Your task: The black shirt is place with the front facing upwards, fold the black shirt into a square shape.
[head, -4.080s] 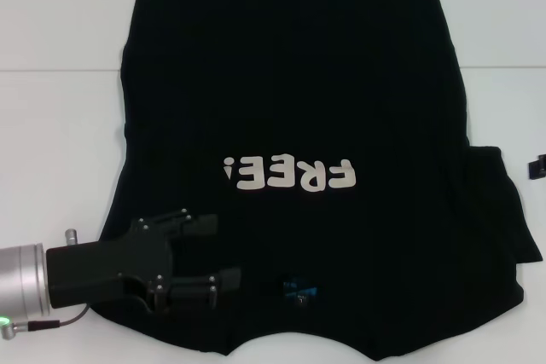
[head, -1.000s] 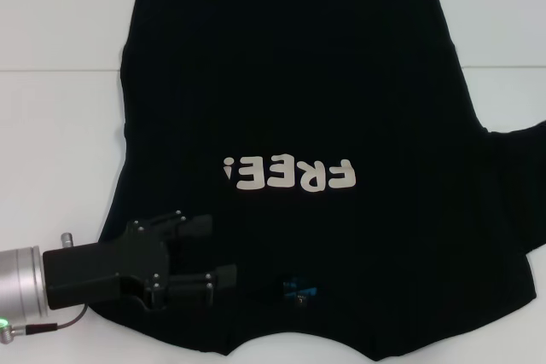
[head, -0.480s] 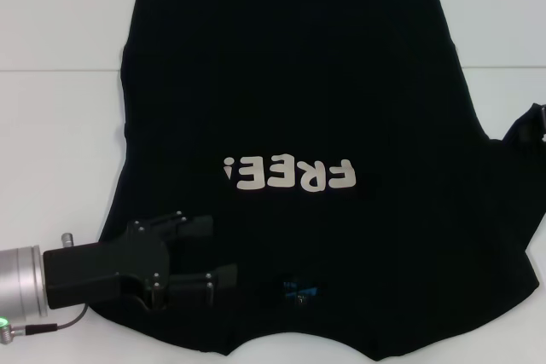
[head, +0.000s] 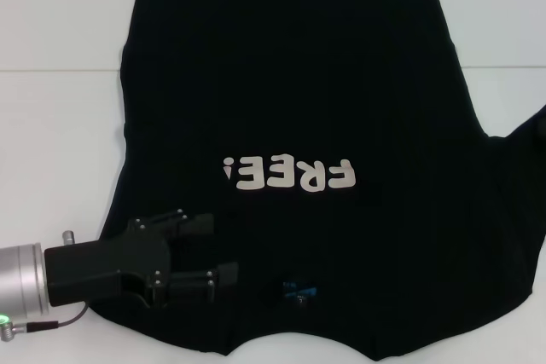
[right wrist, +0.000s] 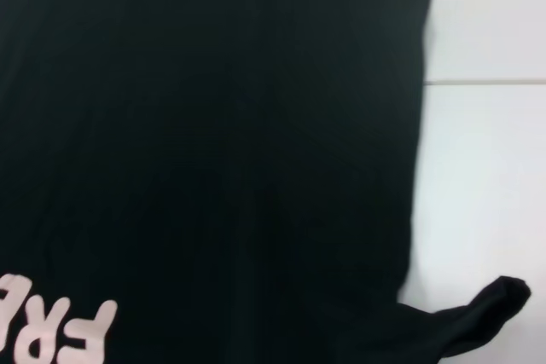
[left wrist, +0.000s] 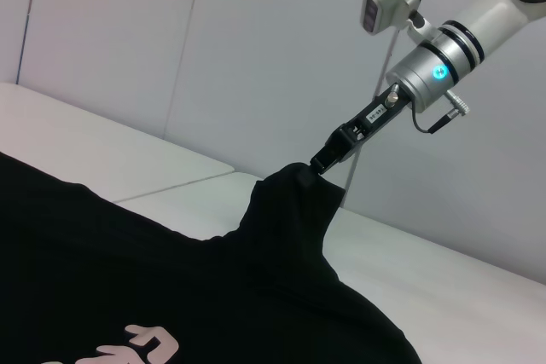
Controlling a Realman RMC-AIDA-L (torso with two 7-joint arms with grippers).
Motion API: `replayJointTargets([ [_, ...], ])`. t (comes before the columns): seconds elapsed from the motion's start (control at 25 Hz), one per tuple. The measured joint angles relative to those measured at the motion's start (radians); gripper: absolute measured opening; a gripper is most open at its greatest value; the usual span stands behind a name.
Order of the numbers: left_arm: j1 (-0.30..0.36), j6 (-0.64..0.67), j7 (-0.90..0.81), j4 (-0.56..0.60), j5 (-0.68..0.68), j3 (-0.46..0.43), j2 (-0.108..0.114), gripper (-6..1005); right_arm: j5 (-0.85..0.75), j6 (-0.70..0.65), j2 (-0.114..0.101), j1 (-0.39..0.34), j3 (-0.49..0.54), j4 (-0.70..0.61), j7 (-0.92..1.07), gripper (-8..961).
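Shirt: the black shirt (head: 290,125) lies front up on the white table (head: 51,142), lettering (head: 288,175) mid-chest.
Left claw: my left gripper (head: 209,253) hovers over the shirt on my own side of the lettering, fingers apart.
Right claw: my right gripper (left wrist: 328,158) is clamped on the right sleeve (left wrist: 294,202), raised off the table.
Step, done well: I judge the sleeve should be carried across toward the lettering, low and taut, with my left held clear above the body.
Room: a plain pale wall (left wrist: 213,49) stands beyond the shirt.
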Motion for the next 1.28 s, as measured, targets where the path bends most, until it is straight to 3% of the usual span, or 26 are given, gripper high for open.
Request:
replayJointTargets([
  [0.68, -0.004, -0.004, -0.001, 0.0, -0.003, -0.002, 0.0, 884, 0.001, -0.015, 0.036, 0.079, -0.075, 0.044, -0.002, 36],
  [0.84, -0.004, -0.004, -0.002, 0.0, -0.004, -0.004, 0.0, 884, 0.038, -0.035, 0.04, 0.092, -0.072, 0.048, -0.019, 103],
  [0.92, -0.004, -0.004, -0.002, 0.0, -0.004, -0.004, 0.0, 884, 0.12, -0.058, 0.03, 0.092, -0.066, 0.078, -0.044, 137],
  [1.0, -0.006, -0.006, -0.002, 0.0, -0.005, -0.003, 0.0, 884, 0.233, -0.068, 0.004, 0.089, -0.062, 0.138, -0.068, 171],
  [1.16, -0.008, -0.015, -0.002, -0.001, -0.005, 0.0, 0.0, 883, 0.396, -0.036, -0.052, 0.068, -0.031, 0.269, -0.114, 337],
  [1.24, -0.01, -0.017, -0.005, -0.003, -0.004, 0.0, 0.0, 883, 0.435, -0.007, -0.072, 0.043, -0.001, 0.31, -0.145, 421],
  [1.28, -0.012, -0.017, -0.011, -0.003, -0.004, 0.0, 0.001, 883, 0.435, -0.007, -0.072, 0.043, -0.001, 0.31, -0.145, 464],
])
